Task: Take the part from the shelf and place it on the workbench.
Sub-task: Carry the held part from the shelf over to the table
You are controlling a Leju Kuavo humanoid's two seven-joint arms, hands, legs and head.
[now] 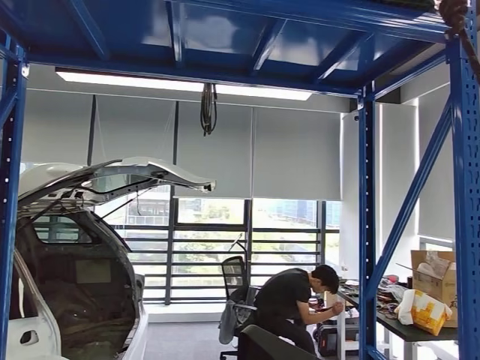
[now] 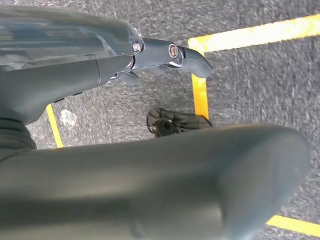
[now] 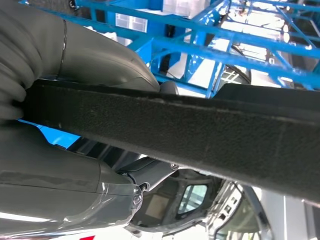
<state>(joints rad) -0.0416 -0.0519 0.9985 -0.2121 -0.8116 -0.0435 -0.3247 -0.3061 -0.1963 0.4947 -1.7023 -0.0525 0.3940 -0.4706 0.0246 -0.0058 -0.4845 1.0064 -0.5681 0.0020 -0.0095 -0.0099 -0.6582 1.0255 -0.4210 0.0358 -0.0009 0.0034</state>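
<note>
The part (image 3: 196, 135) is a long flat black strip with a rough felt-like face, crossing the right wrist view from edge to edge. My right hand (image 3: 53, 175) grips it near one end, with the thick thumb (image 3: 98, 55) on one side and the darker fingers (image 3: 151, 172) on the other. My left hand (image 2: 124, 175) hangs over grey carpet with its fingers (image 2: 170, 52) stretched out straight and nothing in it.
Blue shelf posts (image 1: 465, 195) and beams frame the head view. A white car (image 1: 73, 255) with its tailgate raised stands at the left. A person (image 1: 294, 300) sits bent over a cluttered desk (image 1: 413, 326) with a cardboard box (image 1: 433, 274). Yellow tape lines (image 2: 200, 92) mark the floor.
</note>
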